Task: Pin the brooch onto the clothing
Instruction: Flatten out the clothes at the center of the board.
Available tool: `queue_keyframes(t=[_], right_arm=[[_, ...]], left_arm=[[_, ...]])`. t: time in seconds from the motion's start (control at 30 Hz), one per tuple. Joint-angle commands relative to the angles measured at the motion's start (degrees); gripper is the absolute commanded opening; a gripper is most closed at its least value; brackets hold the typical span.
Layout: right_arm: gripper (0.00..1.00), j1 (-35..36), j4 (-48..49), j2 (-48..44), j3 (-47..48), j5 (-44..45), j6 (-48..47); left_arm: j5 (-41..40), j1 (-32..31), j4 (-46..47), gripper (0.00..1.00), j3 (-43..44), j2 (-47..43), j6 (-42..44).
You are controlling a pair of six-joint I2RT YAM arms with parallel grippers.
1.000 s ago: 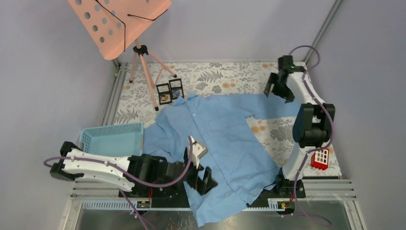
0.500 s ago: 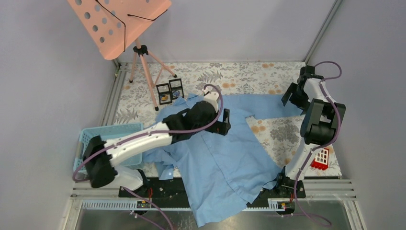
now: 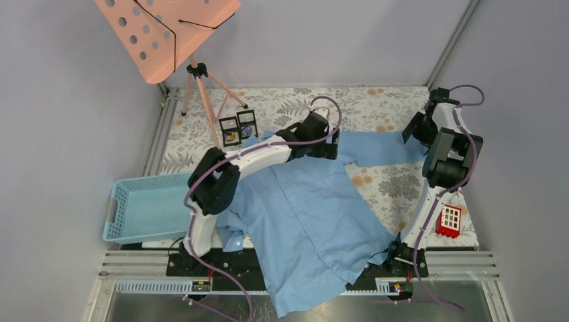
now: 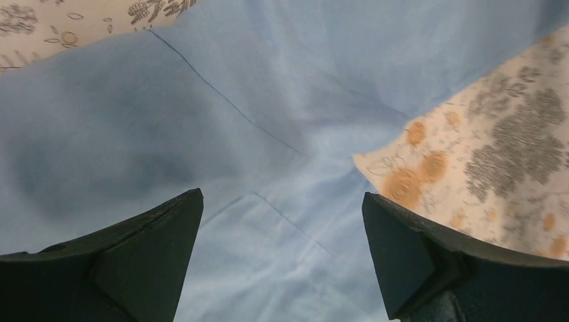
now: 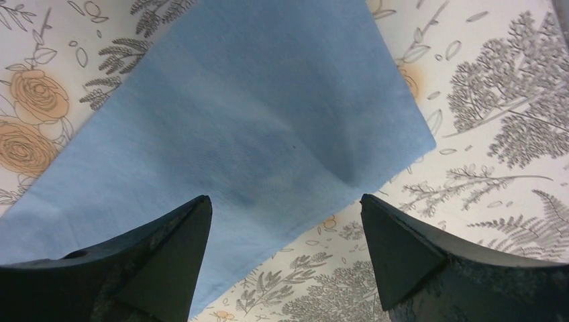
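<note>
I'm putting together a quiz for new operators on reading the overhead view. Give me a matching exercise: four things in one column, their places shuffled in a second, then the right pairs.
Things
1. blue shirt
2. basket
3. music stand
4. red crate

Places
A. far left corner
B. near right corner
C. spread across the middle
D. near left side

Pairs: 1-C, 2-D, 3-A, 4-B
</note>
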Motion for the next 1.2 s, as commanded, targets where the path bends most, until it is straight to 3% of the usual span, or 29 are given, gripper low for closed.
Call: queue_keyframes(t=[0.0, 0.27, 0.5, 0.7, 1.07, 1.17], right_arm=[[0.85, -0.3, -2.9, 2.3, 4.3, -2.3, 0.2], [0.65, -0.4, -3.8, 6.0, 7.7, -3.6, -0.7], [0.35, -0.6, -5.8, 9.5, 13.6, -5.4, -1.1], [0.0, -0.7, -9.2, 14.1, 21.9, -4.5, -1.3], [0.0, -1.0, -10.6, 16.6, 34.6, -2.9, -0.5], [0.0, -1.1, -10.0, 14.1, 33.6, -4.6, -1.1]], left_arm=[[3.4, 1.7, -0.8, 0.99, 6.4, 6.6, -1.0], [4.6, 3.9, -0.7, 0.99, 12.2, 14.4, -3.6], [9.0, 5.1, -2.4, 0.99, 18.3, 20.3, -5.6], [9.4, 5.4, -1.9, 0.99, 22.5, 23.2, -5.9], [12.1, 7.0, -1.7, 0.99, 33.7, 30.4, -8.5], [13.6, 7.1, 1.2, 0.99, 34.5, 31.2, -8.6]])
